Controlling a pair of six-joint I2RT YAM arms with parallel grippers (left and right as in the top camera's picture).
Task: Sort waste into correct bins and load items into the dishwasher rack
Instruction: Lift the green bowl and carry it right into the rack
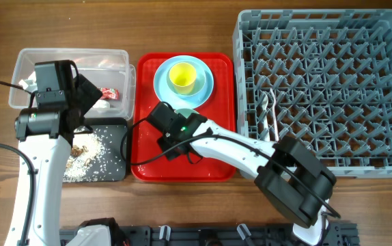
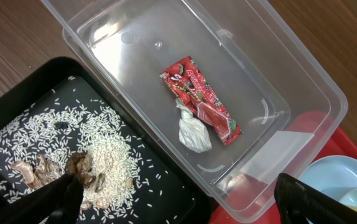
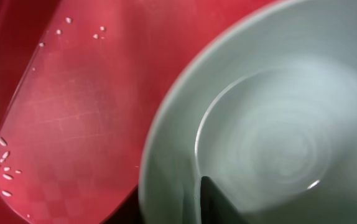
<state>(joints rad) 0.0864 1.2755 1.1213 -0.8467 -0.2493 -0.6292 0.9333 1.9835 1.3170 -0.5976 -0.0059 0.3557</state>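
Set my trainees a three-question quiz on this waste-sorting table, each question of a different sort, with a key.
1. True or false: the red wrapper and the white tissue lie in the clear tub.
2. The yellow cup stands on: A) the blue plate, B) a folded cloth, C) a metal lid.
3. Fill in: the rice scraps lie in the ____ tray.
Key: 1 true; 2 A; 3 black.

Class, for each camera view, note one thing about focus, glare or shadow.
Overhead: sharp and evenly lit, the rack crisp down to its pegs. Left wrist: wrapper in focus, white glare patches on the clear tub, the near fingertips dark and soft. Right wrist: too close, so the bowl is blurred, with one small glint.
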